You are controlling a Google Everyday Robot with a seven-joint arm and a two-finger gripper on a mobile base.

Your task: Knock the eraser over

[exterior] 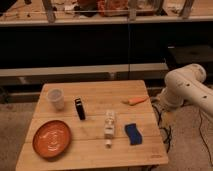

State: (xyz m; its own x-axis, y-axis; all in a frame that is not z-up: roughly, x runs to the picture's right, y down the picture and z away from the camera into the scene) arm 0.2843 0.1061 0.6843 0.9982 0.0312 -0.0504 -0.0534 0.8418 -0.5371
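None of the knocking-over is judged to be done: the small black rectangular slab-like eraser (80,108) is seen standing on end on the light wooden table (95,150), left of its middle, near the clear plastic cup (55,98) and beyond the round orange plate (52,138). A white box-shaped bottle (109,125), a blue wavy-edged pad (133,134) and a small orange carrot-like object (136,100) are set further right, apart from the eraser. The white robot arm (187,87) is held off the table's right side. The gripper itself is not made out among the arm's links there, well apart from the eraser, and its fingers are taken to be spread wide with nothing gripped. Everything is left to do: the gripper is to be brought across the table and a sideways push given to the eraser's upper part, without the cup being disturbed
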